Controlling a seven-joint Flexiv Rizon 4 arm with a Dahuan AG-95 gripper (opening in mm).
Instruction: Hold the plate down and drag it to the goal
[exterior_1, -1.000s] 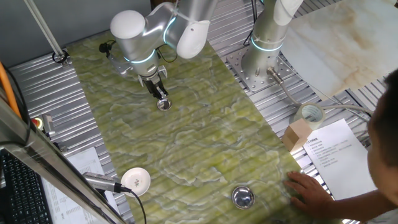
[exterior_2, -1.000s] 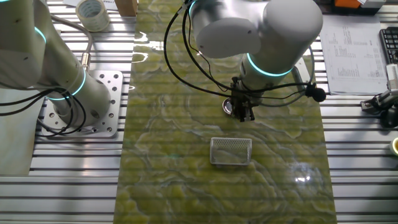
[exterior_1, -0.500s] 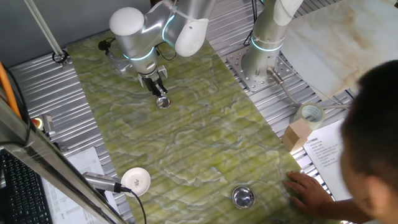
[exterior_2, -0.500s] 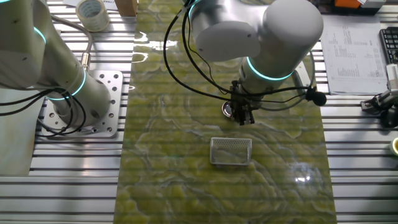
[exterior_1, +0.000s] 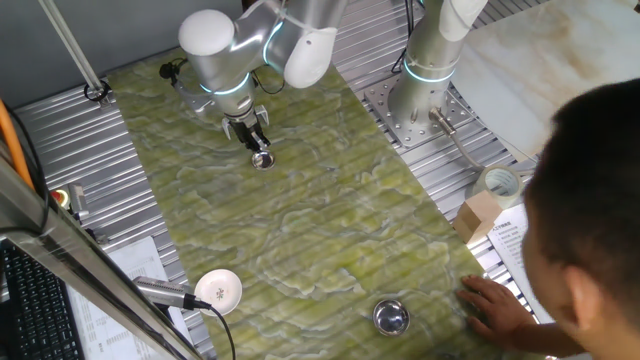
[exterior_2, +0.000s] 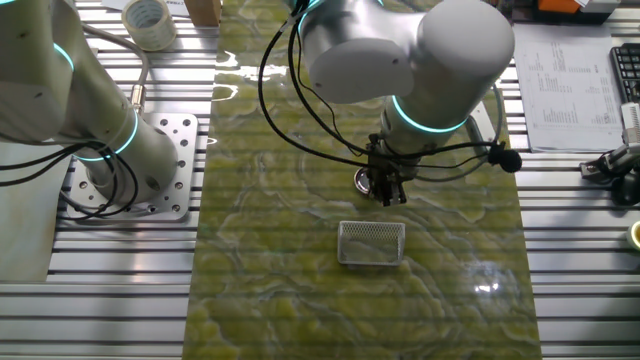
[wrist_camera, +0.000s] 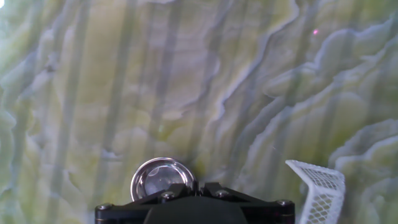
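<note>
The plate (exterior_1: 264, 161) is a small shiny round silver dish on the green marbled mat. My gripper (exterior_1: 259, 148) stands over it with its jaws together and its tip down on the plate's rim side. In the other fixed view the plate (exterior_2: 364, 180) peeks out to the left of the gripper (exterior_2: 386, 192). In the hand view the plate (wrist_camera: 157, 177) shows just ahead of the shut fingertips (wrist_camera: 176, 190), partly hidden by them.
A white mesh basket (exterior_2: 372, 243) lies close to the gripper and shows at the lower right of the hand view (wrist_camera: 318, 185). A larger metal bowl (exterior_1: 390, 317) and a white disc (exterior_1: 220, 288) sit at the mat's near end. A person's head (exterior_1: 590, 190) and hand (exterior_1: 492, 300) are at the right.
My gripper and the plate have slid a short way together towards the mesh basket. The person's head has leaned into the fixed view from the right.
</note>
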